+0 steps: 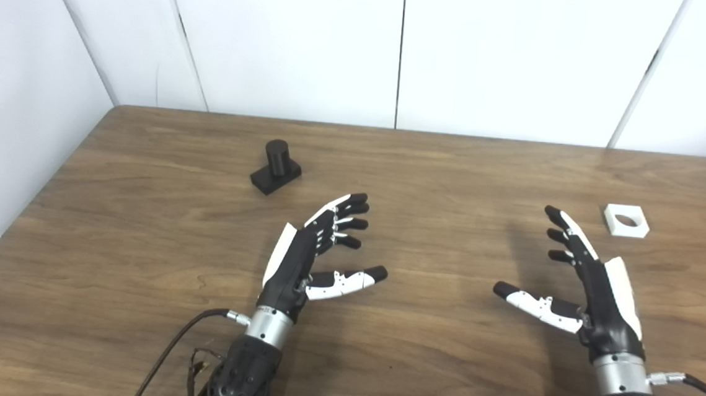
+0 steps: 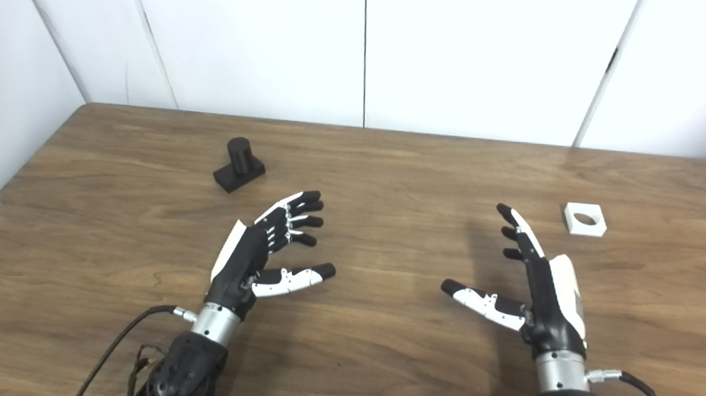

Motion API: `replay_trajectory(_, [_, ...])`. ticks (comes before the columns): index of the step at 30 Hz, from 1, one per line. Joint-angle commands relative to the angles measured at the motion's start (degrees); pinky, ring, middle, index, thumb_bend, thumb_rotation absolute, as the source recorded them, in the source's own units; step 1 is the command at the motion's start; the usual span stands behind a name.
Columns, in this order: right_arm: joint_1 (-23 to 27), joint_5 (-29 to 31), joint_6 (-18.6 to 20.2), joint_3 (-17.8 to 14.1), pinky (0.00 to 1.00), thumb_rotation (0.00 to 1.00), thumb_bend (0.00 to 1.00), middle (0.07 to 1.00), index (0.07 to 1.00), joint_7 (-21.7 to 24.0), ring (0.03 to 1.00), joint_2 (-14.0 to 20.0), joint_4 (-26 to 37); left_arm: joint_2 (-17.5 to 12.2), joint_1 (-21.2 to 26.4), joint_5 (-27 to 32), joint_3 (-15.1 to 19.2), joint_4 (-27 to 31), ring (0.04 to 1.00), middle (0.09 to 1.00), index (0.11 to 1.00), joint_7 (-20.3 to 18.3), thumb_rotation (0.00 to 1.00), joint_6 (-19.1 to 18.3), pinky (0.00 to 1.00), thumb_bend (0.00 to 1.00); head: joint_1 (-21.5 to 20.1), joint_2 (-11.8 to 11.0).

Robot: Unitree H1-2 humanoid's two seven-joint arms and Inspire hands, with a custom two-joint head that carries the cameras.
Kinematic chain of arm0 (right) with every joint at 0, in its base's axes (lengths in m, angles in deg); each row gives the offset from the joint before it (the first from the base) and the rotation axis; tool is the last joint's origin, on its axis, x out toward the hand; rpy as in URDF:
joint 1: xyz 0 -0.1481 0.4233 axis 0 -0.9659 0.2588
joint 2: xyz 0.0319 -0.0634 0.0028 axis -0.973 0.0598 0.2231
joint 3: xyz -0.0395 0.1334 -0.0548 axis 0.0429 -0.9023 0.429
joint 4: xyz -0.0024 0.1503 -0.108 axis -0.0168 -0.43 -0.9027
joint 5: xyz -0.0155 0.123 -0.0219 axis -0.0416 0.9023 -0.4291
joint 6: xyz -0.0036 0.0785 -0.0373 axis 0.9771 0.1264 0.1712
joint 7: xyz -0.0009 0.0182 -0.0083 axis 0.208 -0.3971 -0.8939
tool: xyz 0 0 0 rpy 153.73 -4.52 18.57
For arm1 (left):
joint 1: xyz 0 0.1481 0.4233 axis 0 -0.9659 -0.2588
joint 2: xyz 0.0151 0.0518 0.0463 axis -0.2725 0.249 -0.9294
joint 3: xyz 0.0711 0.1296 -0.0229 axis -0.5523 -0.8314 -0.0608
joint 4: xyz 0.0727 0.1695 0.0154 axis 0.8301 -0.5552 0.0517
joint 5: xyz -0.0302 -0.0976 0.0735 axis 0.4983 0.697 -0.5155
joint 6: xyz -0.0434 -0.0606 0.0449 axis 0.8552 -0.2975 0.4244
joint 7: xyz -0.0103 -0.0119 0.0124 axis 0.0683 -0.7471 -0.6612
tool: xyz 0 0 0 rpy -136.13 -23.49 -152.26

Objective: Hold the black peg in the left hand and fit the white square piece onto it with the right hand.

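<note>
Left hand [image 1: 302,253] with fingers spread and empty above the wooden tabletop [image 1: 139,239], right hand [image 1: 589,283] likewise spread and empty, black peg [image 1: 276,166] upright, beyond and left of the left hand, white square piece [image 1: 626,220] flat, just beyond and right of the right hand's fingertips

Table [image 1: 440,365] is showing brown wood grain w/ a smooth, low-sheen finish. Black peg [image 1: 276,166], far left, is looking like matt plastic, no shine. White square piece [image 1: 626,220], far right, is looking matt white plastic, smooth. Left hand [image 1: 318,248] & right hand [image 1: 577,279] are showing black and white plastic shells, slightly glossy, w/ brushed-metal wrist cuffs. Wall panels [image 1: 289,38] behind are reading smooth, matt white.
</note>
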Motion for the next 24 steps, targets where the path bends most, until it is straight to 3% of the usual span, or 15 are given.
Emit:
replay_trajectory(1, [1.10, 0.43, -1.38, -0.58, 0.76, 0.29, 0.76, 0.910, 0.896, -0.83, 0.862, -0.30, 2.20, 0.11, -0.91, 0.00, -0.24, -0.34, 0.761, 0.833, 0.829, 0.03, 0.13, 0.09, 0.63, 0.73, 0.76, -0.09])
replay_trajectory(10, [0.40, 2.74, -2.63, -1.94, 0.74, 0.34, 0.76, 0.915, 0.900, -0.58, 0.867, 0.79, 0.95, 1.17, -0.95, -2.03, -1.29, -1.84, 0.765, 0.843, 0.828, 1.10, 0.14, 0.78, 0.62, 0.71, 8.17, -2.05])
replay_trajectory(18, [0.39, 3.36, -2.47, -2.51, 0.78, 0.34, 0.76, 0.913, 0.893, -0.73, 0.882, 0.92, 0.53, 1.33, -0.59, -2.89, -1.59, -2.86, 0.758, 0.836, 0.820, 1.67, 0.14, 1.68, 0.61, 0.71, 8.89, -2.19])
replay_trajectory(19, [0.38, 3.69, -2.30, -2.81, 0.79, 0.33, 0.76, 0.913, 0.892, -0.62, 0.883, 1.13, 0.47, 1.50, -0.52, -3.49, -1.78, -2.56, 0.759, 0.835, 0.819, 1.90, 0.14, 1.37, 0.61, 0.71, 10.58, -2.77])
replay_trajectory(24, [0.38, 4.78, -2.16, -3.51, 0.84, 0.34, 0.77, 0.911, 0.883, -0.27, 0.889, 1.66, 0.22, 1.91, -0.49, -5.08, -1.86, -1.15, 0.762, 0.826, 0.800, 2.62, 0.16, -0.39, 0.62, 0.72, 10.47, -2.75])
